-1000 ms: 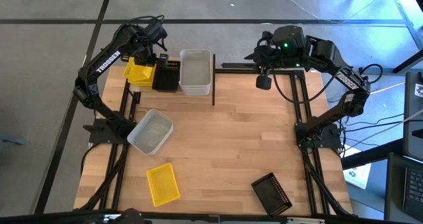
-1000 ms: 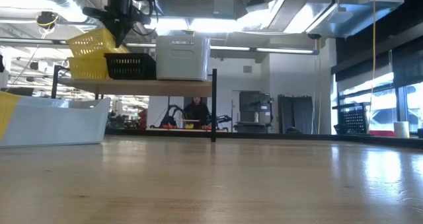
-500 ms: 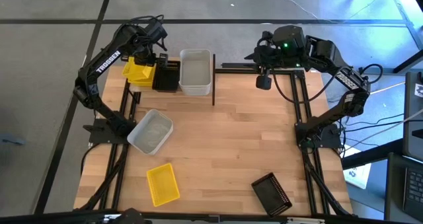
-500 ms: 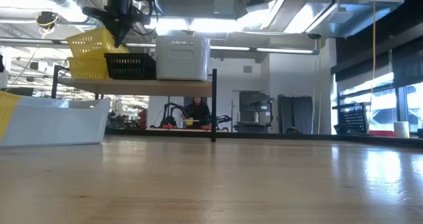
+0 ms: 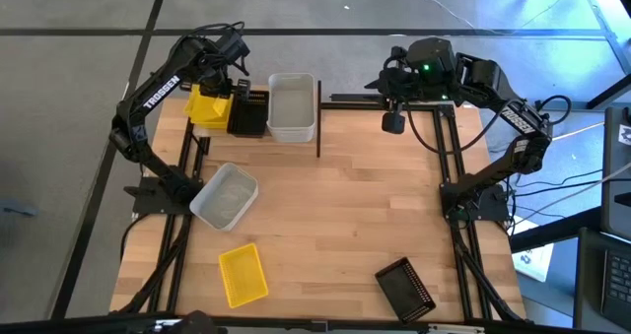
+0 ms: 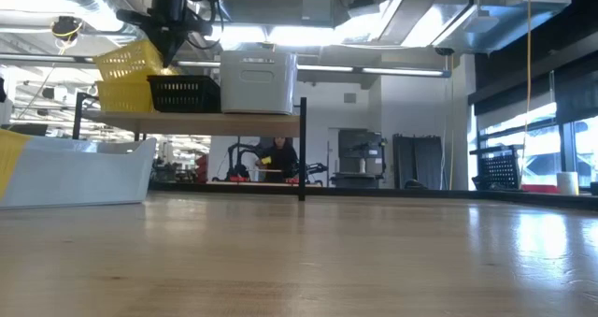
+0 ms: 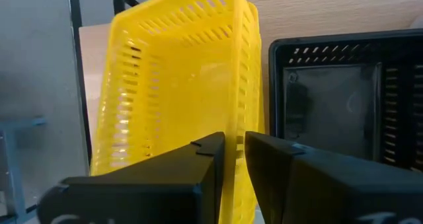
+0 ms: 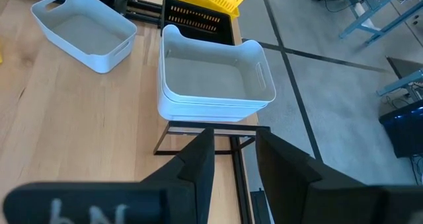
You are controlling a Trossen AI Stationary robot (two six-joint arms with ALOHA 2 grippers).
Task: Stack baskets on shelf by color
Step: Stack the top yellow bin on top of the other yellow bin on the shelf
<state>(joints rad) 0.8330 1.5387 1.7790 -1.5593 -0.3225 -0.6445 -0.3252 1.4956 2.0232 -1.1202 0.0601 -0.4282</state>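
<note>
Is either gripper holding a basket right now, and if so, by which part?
The left gripper pinches the side wall of the tilted yellow basket over the shelf. The right gripper is open, holding nothing.

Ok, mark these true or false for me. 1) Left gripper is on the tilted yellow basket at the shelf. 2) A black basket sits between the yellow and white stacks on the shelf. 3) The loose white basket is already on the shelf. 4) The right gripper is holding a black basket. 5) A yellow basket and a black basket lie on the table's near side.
1) True: the left gripper straddles the tilted yellow basket's wall.
2) True: the black basket sits between them on the shelf.
3) False: the loose white basket lies on the table.
4) False: the right gripper is empty and open.
5) True: the loose yellow basket and the loose black basket.
</note>
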